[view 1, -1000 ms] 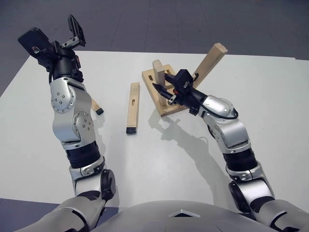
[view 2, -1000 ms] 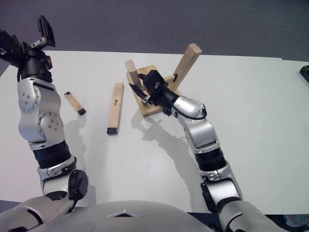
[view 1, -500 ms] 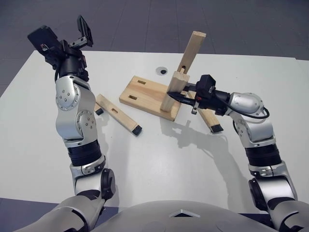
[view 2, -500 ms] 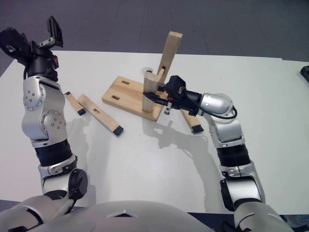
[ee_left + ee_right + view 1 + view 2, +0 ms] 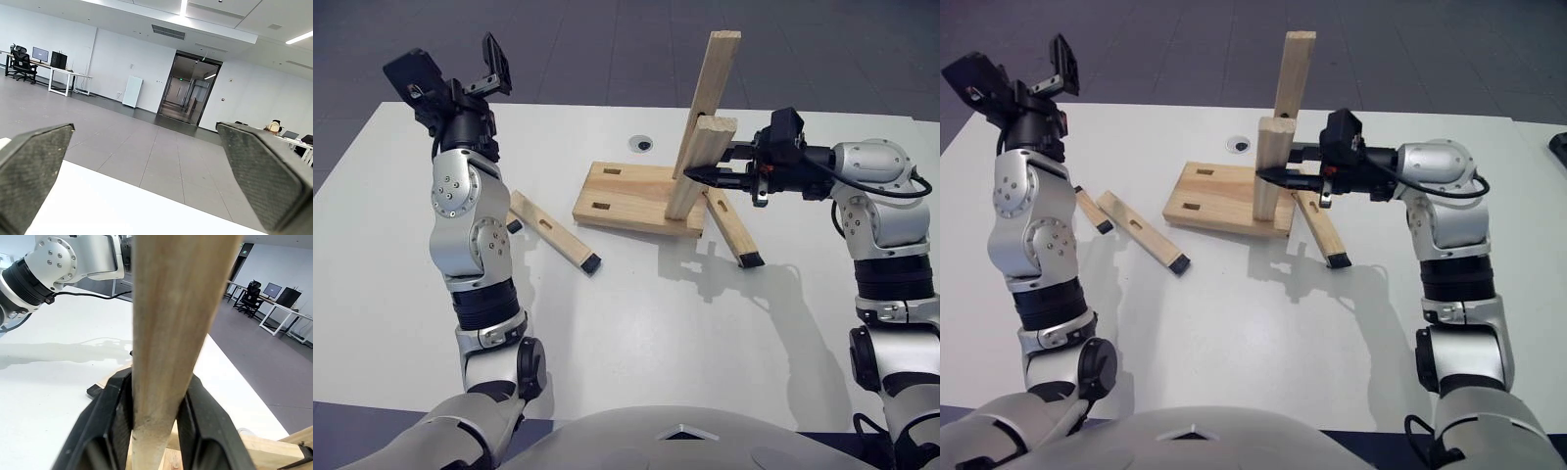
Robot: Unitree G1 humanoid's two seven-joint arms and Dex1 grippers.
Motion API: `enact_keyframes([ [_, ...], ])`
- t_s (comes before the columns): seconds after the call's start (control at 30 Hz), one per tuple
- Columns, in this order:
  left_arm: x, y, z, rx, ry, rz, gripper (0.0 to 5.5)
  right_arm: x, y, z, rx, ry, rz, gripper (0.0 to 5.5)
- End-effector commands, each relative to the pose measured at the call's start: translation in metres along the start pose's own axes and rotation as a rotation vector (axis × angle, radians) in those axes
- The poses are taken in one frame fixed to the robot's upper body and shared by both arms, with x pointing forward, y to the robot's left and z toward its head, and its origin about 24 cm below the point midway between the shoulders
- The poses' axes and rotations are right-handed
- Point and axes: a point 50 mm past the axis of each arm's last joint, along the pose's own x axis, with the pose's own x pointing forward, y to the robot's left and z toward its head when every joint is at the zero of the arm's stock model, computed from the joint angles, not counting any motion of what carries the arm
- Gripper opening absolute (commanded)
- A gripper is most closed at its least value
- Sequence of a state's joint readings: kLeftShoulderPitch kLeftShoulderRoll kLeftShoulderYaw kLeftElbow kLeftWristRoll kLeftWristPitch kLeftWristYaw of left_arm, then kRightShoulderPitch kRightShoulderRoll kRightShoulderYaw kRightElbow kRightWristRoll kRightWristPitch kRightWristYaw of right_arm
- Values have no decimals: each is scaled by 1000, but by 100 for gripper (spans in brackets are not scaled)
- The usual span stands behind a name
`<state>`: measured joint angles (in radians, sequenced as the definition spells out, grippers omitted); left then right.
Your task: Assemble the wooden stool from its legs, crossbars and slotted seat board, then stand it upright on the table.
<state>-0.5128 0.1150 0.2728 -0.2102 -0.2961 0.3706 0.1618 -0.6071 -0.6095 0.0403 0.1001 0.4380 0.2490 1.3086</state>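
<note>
The slotted seat board (image 5: pixel 628 196) is tilted, its right end held up off the white table. At its right end two wooden legs stand up, a tall one (image 5: pixel 712 93) and a shorter one (image 5: pixel 693 164). My right gripper (image 5: pixel 703 173) is shut on the shorter leg; in the right wrist view its black fingers (image 5: pixel 110 416) clamp the wood from both sides. A third leg (image 5: pixel 732 227) with a black foot slants on the table by the board's right end. A loose leg (image 5: pixel 553 230) and a small crossbar (image 5: pixel 514 225) lie left of the board. My left gripper (image 5: pixel 494 69) is raised at the far left, open, holding nothing.
A round hole (image 5: pixel 644 145) sits in the table (image 5: pixel 636 333) behind the board. The near half of the table is bare white surface. Dark floor lies beyond the far edge.
My right arm has swung the board and its legs to the right and still holds the board's right end up. The loose leg on the table has turned aslant. The left arm has hardly moved.
</note>
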Motion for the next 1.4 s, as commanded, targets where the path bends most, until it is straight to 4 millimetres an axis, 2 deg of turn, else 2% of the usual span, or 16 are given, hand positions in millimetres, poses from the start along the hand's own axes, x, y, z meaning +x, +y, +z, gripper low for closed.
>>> enact_keyframes([
  [0.03, 9, -6, 6, 21, -3, -36, 540, 4, -11, 7, -22, -18, -9, 110],
  [0.13, 11, -9, 7, 26, 0, -55, 540, 7, -9, -14, 14, 28, -29, 107],
  [0.17, 12, -10, 8, 28, 2, -63, 540, 6, -7, -20, 25, 38, -37, 142],
  [0.2, 13, -11, 7, 30, 5, -70, 540, 6, -5, -23, 32, 44, -39, 150],
  [0.4, 11, -15, 4, 28, 22, -89, 540, 0, -2, -19, -61, 64, -47, 251],
  [0.5, 10, -16, 3, 25, 23, -88, 540, -9, -6, 0, -159, 32, -99, 307],
  [0.6, 8, -11, 5, 24, 14, -61, 540, -30, -13, 41, -255, -65, -219, 354],
  [0.7, 6, -3, 7, 26, -2, -21, 540, -41, -15, 77, -299, -224, -336, 400],
  [0.8, 3, 9, 10, 27, -19, 36, 540, -26, -13, 107, -275, -443, -415, 446],
  [0.9, 0, 15, 12, 24, -38, 80, 540, 10, 6, 121, -173, -608, -403, 495],
  [0.97, -2, 17, 14, 20, -49, 100, 540, 42, 22, 114, -35, -652, -402, 526],
  [1.0, -3, 18, 14, 17, -55, 111, 540, 64, 29, 103, 52, -617, -430, 539],
  [1.1, -4, 18, 13, 5, -58, 129, 540, 114, 40, 67, 178, -384, -527, 539],
  [1.17, -3, 14, 12, 0, -60, 121, 540, 132, 48, 44, 183, -241, -519, 539],
  [1.27, -2, 11, 10, -6, -61, 122, 540, 141, 57, 4, 188, -84, -502, 539],
  [1.4, -3, 11, 6, -9, -58, 130, 540, 122, 47, -28, 131, 54, -507, 539],
])
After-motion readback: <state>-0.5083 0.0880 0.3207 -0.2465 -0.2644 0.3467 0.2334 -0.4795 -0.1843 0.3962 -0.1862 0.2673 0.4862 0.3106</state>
